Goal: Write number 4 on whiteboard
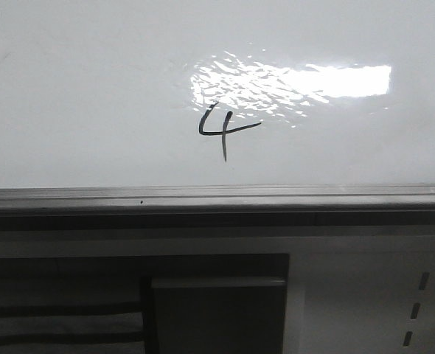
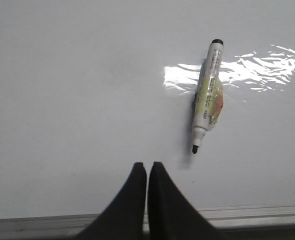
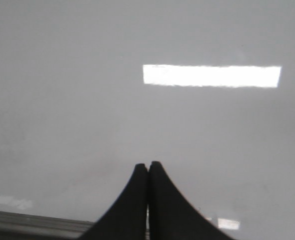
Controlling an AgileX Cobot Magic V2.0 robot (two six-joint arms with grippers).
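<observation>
Both grippers are pressed together and hold nothing: the left gripper [image 2: 147, 167] and the right gripper [image 3: 148, 167]; beyond the left one, apart from it, a marker [image 2: 207, 97] lies uncapped on the whiteboard [image 1: 85, 96], tip nearest; the number 4 [image 1: 223, 129] looks complete just under the glare.

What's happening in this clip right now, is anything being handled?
Nothing is being held at this moment. A hand-drawn number 4 is already on the whiteboard, just below the bright light reflection. The marker lies uncapped on the board, apart from the left gripper, whose fingers are closed together and empty. The right gripper is also shut with nothing between its fingers, over a bare stretch of board. The writing looks done and the pen set down.
</observation>
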